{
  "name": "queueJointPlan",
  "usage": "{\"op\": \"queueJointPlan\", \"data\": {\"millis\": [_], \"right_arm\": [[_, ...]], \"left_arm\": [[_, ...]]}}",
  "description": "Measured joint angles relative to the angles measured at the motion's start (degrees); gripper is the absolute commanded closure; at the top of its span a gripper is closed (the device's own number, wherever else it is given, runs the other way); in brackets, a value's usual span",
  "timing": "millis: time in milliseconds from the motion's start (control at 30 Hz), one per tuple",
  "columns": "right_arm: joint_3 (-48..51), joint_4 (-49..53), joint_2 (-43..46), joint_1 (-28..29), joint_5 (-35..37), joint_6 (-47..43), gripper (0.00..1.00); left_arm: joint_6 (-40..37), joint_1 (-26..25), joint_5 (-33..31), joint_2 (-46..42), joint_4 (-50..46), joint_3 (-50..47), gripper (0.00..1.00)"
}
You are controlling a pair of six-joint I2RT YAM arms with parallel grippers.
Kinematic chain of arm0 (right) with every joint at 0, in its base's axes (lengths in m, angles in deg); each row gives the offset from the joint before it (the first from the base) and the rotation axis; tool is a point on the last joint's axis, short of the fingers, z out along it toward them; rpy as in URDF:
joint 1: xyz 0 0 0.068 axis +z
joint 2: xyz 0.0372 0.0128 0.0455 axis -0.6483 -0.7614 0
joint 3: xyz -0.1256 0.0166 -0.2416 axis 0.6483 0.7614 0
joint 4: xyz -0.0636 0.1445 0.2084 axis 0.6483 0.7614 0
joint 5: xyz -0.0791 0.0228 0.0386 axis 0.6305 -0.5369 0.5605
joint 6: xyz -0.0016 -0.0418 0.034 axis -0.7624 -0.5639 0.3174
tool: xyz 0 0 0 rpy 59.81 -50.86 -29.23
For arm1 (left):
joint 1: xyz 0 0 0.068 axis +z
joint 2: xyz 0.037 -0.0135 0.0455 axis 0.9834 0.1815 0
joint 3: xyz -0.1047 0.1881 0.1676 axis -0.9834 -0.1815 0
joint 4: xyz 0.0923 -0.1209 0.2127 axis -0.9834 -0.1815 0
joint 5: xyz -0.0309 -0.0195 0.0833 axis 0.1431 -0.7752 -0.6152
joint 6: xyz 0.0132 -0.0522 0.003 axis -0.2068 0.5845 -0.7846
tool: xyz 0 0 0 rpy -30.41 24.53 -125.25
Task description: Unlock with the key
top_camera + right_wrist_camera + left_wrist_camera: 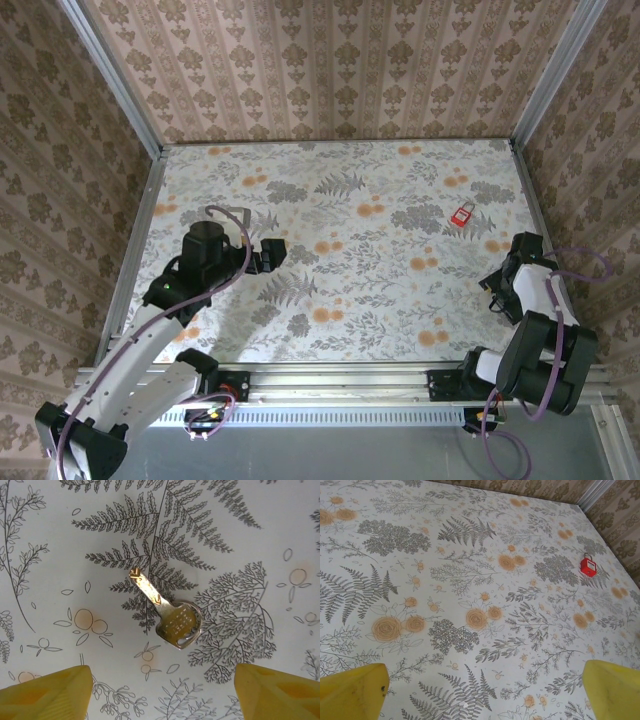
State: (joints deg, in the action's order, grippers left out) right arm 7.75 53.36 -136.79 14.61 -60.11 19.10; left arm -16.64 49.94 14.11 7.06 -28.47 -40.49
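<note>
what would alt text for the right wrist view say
A metal key lies flat on the fern-and-flower patterned table, blade pointing to the upper left. The right gripper is open, its yellow fingers in the bottom corners, clear of the key.

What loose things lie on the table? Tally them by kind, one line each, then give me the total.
Red padlock: 1
Key: 1
Total: 2
</note>
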Motion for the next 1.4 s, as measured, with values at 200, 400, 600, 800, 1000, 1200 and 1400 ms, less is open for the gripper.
{"op": "queueJointPlan", "data": {"millis": [200, 400, 600, 800, 1000, 1200, 1400], "right_arm": [[0.3, -2.7, -0.7, -0.6, -0.1, -0.5, 0.35], [0.3, -4.1, -3.6, -0.8, -0.1, -1.5, 0.38], [0.3, -5.0, -5.3, -0.8, 0.7, -1.6, 0.42], [-0.5, -5.4, -8.2, -0.9, 1.2, -1.9, 0.52], [-2.8, -4.4, -11.0, -0.9, 0.7, -2.2, 0.63], [-3.1, -4.6, -11.0, -0.9, 0.3, -3.0, 0.87], [-2.4, -5.8, -7.7, -0.9, -0.1, -3.2, 1.0]], "left_arm": [[0.0, 0.0, 0.1, 0.0, 0.0, 0.0, 0.0], [0.0, 0.0, 0.1, 0.0, 0.0, 0.0, 0.0], [0.0, 0.0, 0.0, 0.0, 0.0, 0.0, 0.0], [0.0, 0.1, 0.0, 0.0, 0.0, 0.0, 0.0], [0.0, 0.1, -0.2, 0.0, 0.0, 0.0, 0.0], [0.0, 0.5, -0.4, 0.0, 0.0, -0.5, 0.0], [0.0, 0.5, -0.4, 0.0, 0.5, -1.2, 0.0]]}}
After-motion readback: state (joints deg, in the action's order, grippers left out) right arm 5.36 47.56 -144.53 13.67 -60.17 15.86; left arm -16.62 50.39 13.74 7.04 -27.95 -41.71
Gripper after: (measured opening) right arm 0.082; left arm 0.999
